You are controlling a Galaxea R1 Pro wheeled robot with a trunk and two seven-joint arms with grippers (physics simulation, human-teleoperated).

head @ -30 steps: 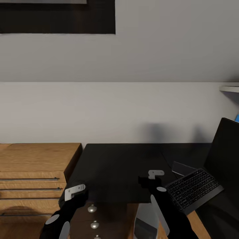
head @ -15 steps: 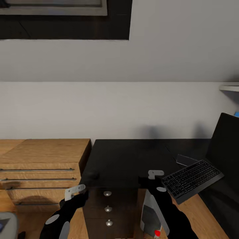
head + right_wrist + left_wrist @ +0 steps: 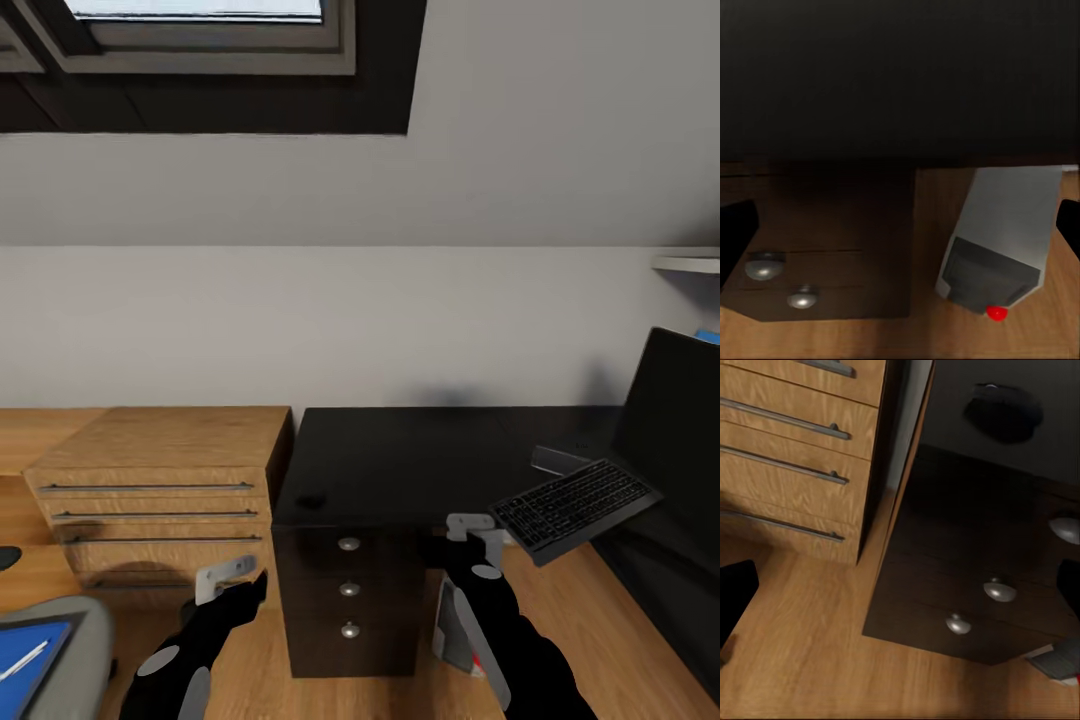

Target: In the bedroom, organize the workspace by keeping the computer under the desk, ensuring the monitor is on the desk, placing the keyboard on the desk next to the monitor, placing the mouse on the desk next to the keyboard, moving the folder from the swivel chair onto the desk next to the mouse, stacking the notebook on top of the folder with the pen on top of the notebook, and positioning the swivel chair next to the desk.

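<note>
Grippers first: the left gripper (image 3: 232, 580) hangs low in the head view at the end of its black arm, and the right gripper (image 3: 468, 535) sits level with the front edge of the long black-topped desk (image 3: 430, 460). In each wrist view the dark fingertips stand at opposite edges of the frame with nothing between them — both spread wide and hold nothing.

Behind and outward of the left gripper, at the head view's lower corner, is the grey padded swivel chair (image 3: 75, 625), with the thin bright blue folder (image 3: 30, 655) flat on its seat and a slim white pen (image 3: 22, 662) lying on the folder.

Just under the right arm stands the small silver-grey computer tower (image 3: 1001, 240), upright on the wooden floor (image 3: 802, 660) beneath the desk, its black front panel and red light facing the right wrist camera. Between the two grippers are the desk's dark drawers with round metal knobs (image 3: 349, 587).

Beyond the left gripper stands a light wooden drawer unit (image 3: 160, 490) — it is set just beside the desk's end. A small black rounded mouse (image 3: 311, 500) rests on the desk near that end, ahead of the left gripper.

Ahead and outward of the right gripper, the flat black keyboard (image 3: 575, 508) overhangs the desk's front edge, tilted. Past it stands the wide black monitor (image 3: 675, 420), against the white wall (image 3: 350, 320).
</note>
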